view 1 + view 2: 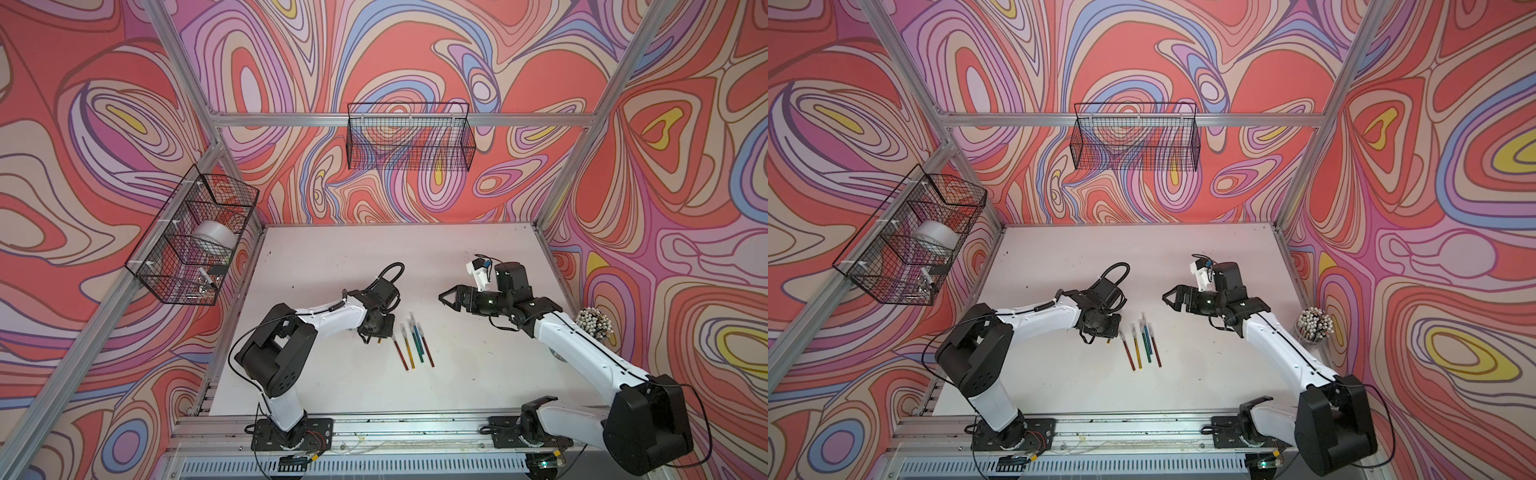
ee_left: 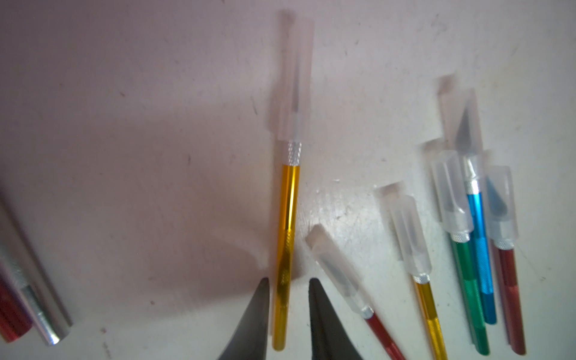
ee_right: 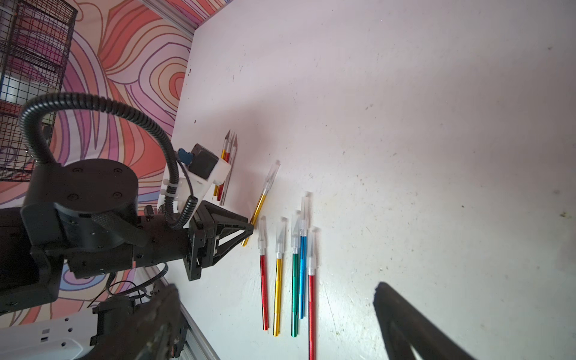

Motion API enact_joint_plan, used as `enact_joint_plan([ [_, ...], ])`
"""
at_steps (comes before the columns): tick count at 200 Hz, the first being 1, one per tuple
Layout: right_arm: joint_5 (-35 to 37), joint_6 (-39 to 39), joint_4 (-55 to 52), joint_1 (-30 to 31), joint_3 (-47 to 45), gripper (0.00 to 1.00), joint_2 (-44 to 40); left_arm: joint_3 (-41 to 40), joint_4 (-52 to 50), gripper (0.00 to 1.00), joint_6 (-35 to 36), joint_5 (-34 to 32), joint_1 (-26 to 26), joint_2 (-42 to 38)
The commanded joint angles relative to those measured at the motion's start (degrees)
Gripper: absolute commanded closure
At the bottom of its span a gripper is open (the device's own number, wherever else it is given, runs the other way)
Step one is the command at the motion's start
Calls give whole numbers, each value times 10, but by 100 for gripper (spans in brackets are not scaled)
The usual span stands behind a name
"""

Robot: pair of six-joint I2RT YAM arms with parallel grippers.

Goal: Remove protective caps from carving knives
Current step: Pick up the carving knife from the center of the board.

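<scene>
White tabletop (image 1: 332, 257), scuffed. Item: gold knife (image 2: 288, 218), long axis running straight out from left gripper (image 2: 289, 280), cap (image 2: 296, 81) at far end. Its jaws narrow, straddling handle's tail, gap visible, not clamped. Spare: right gripper (image 1: 444, 301), wide apart, empty, well off; likely takes the cap.
</scene>
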Motion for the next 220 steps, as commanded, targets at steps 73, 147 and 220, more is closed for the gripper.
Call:
enact_joint_plan([
  [73,9,-2,5,3,-6,2,8,31,-31,81,9,-41,-9,34],
  [147,15,1,6,4,-9,2,7,27,-44,86,7,-69,-23,48],
  [220,34,30,23,4,-18,3,9,8,-34,92,-10,-67,-23,9],
])
